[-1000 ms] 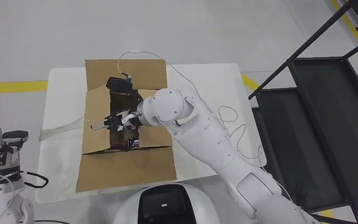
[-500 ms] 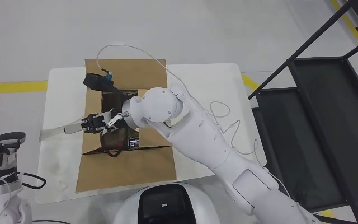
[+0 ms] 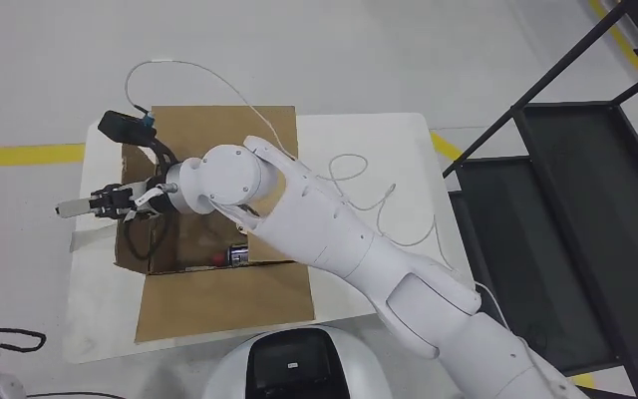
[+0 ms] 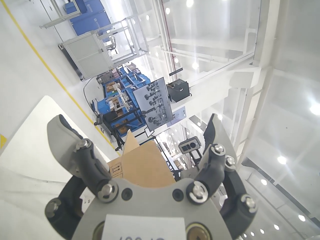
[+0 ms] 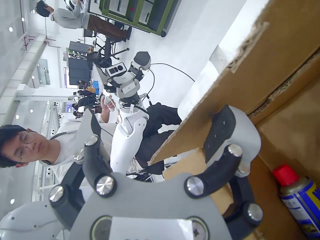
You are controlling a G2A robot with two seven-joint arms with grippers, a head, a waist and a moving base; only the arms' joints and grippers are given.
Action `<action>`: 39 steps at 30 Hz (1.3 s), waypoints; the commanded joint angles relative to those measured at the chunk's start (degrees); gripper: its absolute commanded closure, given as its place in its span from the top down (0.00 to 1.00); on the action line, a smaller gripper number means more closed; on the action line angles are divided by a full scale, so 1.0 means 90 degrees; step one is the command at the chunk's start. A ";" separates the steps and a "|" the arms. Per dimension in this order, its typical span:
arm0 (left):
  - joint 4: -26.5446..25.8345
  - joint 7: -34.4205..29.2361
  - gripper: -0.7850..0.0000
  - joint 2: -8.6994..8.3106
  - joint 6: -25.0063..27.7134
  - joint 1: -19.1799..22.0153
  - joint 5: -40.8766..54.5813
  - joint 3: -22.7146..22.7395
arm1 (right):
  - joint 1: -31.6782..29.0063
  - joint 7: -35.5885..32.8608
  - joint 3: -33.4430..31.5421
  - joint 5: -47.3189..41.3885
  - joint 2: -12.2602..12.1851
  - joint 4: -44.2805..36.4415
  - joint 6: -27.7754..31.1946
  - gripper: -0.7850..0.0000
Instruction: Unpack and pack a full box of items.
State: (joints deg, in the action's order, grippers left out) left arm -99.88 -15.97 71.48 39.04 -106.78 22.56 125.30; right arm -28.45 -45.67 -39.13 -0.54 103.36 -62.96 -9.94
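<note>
Pale grey workshop floor with a yellow line surrounds a white table (image 3: 369, 170), and on the table's left half stands an opened cardboard box (image 3: 249, 135), two of its flaps folded outward toward the far edge and the near edge.

From the top view, the right arm stretches across the box to its left side. The right gripper (image 3: 85, 205) hangs over the table's left edge, and its fingers are apart. Its wrist view shows them straddling the left flap: one dark pad (image 5: 220, 131) lies against the inner face of the cardboard, and the other finger stands well outside it, not touching. Nothing is clamped.

The left gripper (image 4: 136, 123) points up toward the ceiling lights, off to the side of the box, with its fingers spread wide and nothing between them.

A spray can (image 5: 297, 196) with a red cap and a blue label lies on the box floor, close to the wall on the robot's side (image 3: 231, 255). The arm hides much of the remaining interior.

Judging from this, the task is at an early stage. The far and near flaps are open, and the right gripper seems occupied with the left flap, not with an item. The can is yet to be lifted out, and all the repacking remains.
</note>
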 commanded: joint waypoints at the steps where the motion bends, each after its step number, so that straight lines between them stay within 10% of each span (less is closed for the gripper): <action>1: -0.0093 -0.0051 1.00 0.0006 0.0060 -0.0053 0.0180 0.0090 | 0.0030 0.0147 -0.0001 -0.0247 0.0072 0.0315 0.0142 1.00; 20: -0.2714 -0.1165 1.00 0.0226 0.0179 -0.1596 0.1726 0.0196 | 0.0400 0.0676 0.0437 -0.0958 0.0752 0.2136 0.0681 1.00; 39: -0.2745 -0.1164 1.00 0.0355 -0.0006 -0.1539 0.0821 -0.0558 | 0.0308 0.0478 -0.0127 -0.1088 0.0693 0.2383 0.0796 1.00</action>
State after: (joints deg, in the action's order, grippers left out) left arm -124.27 -26.06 74.62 38.95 -120.25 29.86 120.43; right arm -25.46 -41.60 -40.85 -10.69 109.36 -41.48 -2.58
